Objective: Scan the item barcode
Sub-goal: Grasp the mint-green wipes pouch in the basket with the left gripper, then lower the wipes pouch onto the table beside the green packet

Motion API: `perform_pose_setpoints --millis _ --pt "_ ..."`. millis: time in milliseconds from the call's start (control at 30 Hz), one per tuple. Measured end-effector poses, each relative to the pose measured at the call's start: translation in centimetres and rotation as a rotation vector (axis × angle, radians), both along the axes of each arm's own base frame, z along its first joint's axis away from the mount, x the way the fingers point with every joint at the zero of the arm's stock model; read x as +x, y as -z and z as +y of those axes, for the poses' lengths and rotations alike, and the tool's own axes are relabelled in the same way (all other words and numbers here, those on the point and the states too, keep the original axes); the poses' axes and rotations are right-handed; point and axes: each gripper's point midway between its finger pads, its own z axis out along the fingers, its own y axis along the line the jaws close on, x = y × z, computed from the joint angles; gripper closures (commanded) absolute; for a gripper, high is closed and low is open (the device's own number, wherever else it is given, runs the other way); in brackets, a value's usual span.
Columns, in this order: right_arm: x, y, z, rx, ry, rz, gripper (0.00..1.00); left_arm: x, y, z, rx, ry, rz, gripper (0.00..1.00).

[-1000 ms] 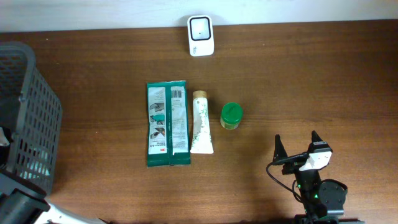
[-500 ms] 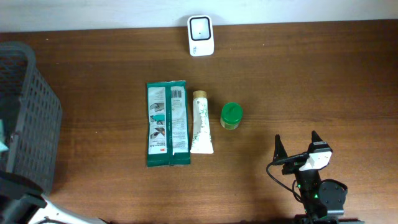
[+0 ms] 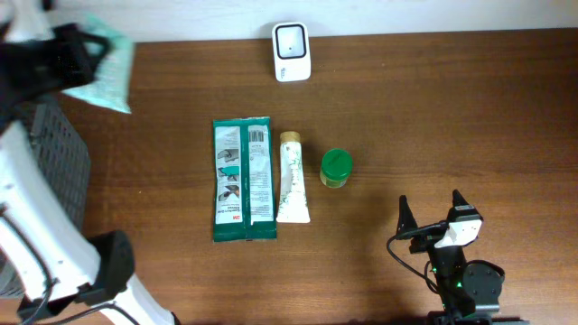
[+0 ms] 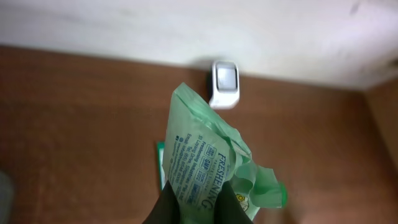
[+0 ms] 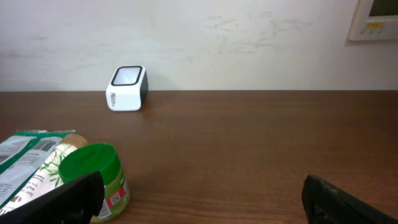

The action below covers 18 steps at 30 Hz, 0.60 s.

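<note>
Two arms stand at the table. Far left, the left arm reaches up high; the left gripper pinches a pale green pouch in the air, left of the white scanner. Far right, the right gripper sits low, fingers spread wide.

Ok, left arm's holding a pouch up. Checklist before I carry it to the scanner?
1. Grip: left gripper shut on the pouch. Ok.
2. Barcode side: only printed text shows on the pouch, no barcode in view. Cannot tell.
3. Pouch flat enough to read: crumpled above the grip. Not ok.
4. Scanner: stands at the back edge of the table, nothing on it. Ok.
5. Path: bare table between pouch and scanner. Ok.
6. Right gripper: open, parked near right, off the path. Ok.
</note>
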Motion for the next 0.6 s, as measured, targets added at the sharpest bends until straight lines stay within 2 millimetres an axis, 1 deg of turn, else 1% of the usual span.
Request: perform_pose_setpoints --millis 33,67,167,200,267,300,333,367,433,533,600 --pt "0.0 0.0 0.0 0.000 0.000 0.000 0.02 0.5 1.7 -1.8 0.027 0.023 0.060 1.00" --pt "0.0 0.0 0.0 0.000 0.000 0.000 0.02 0.8 3.3 -3.0 0.049 0.032 0.117 1.00" --pt "0.0 0.0 0.0 0.000 0.000 0.000 0.02 1.0 9.5 -5.2 0.132 0.027 0.332 1.00" --pt "0.0 0.0 0.0 0.000 0.000 0.000 0.02 1.3 12.4 -6.2 0.160 0.038 0.409 1.00" --pt "0.0 0.0 0.0 0.000 0.000 0.001 0.02 1.9 17.6 -7.4 0.198 0.056 0.514 1.00" --pt "0.0 0.0 0.0 0.000 0.000 0.000 0.02 2.1 19.6 -7.8 0.210 0.060 0.546 1.00" --pt "0.0 0.0 0.0 0.000 0.000 0.001 0.02 2.3 22.4 -8.1 0.221 0.058 0.589 1.00" --pt "0.0 0.0 0.0 0.000 0.000 0.001 0.02 1.9 25.4 -8.2 0.232 0.050 0.640 1.00" --pt "0.0 0.0 0.0 0.000 0.000 0.001 0.02 1.0 30.4 -7.9 0.244 0.016 0.717 1.00" --pt "0.0 0.0 0.0 0.000 0.000 0.001 0.02 -0.7 35.5 -6.6 0.282 -0.052 0.794 1.00" --pt "0.0 0.0 0.0 0.000 0.000 0.000 0.02 -1.2 37.2 -5.8 0.309 -0.093 0.806 1.00"
